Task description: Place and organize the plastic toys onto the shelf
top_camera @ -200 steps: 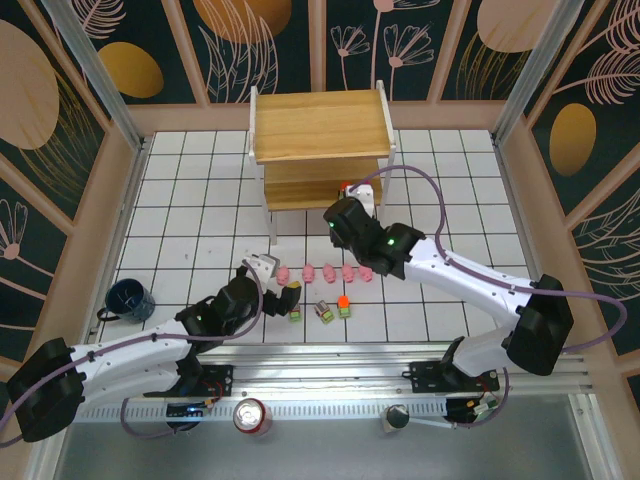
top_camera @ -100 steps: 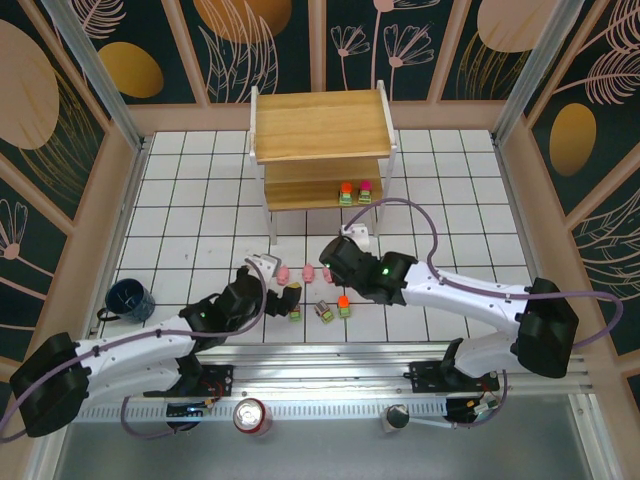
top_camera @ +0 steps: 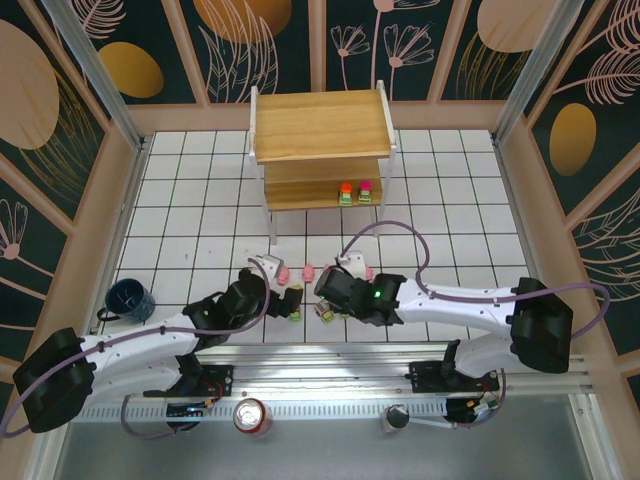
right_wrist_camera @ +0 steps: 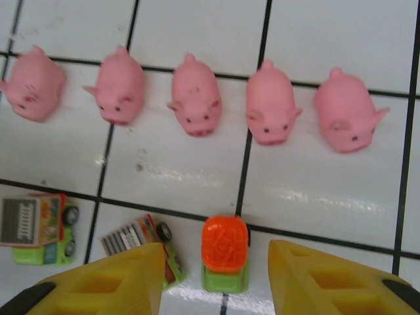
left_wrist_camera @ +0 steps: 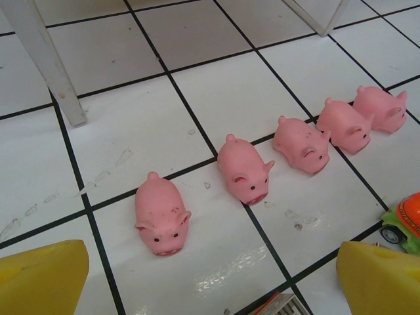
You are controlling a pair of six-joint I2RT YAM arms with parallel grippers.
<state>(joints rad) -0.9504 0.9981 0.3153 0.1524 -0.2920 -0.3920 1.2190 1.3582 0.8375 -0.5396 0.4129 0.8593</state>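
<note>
Pigs make the biggest group: five small pink plastic pig figures (left_wrist_camera: 244, 170) stand in one row on the white tiled table (left_wrist_camera: 131, 131), just ahead of my left gripper (left_wrist_camera: 211, 272), whose yellow fingers (left_wrist_camera: 39, 279) are spread wide with nothing between them. My right gripper (right_wrist_camera: 216, 262) hangs low over the tiles beside that same row, its fingers partly parted on either side of one small blocky piece with a green base and an orange top (right_wrist_camera: 224, 244); a gap shows at each flank, so I grip nothing. Two green-based pieces with grey tops (right_wrist_camera: 141, 237) lie just to its left, one turned askew, which makes three blocky pieces on the table. Two more, one orange-topped (top_camera: 346, 192) and one magenta-topped (top_camera: 366, 190), sit side by side on the lower board of the small two-tier wooden shelf with thin white legs (top_camera: 320, 130).
</note>
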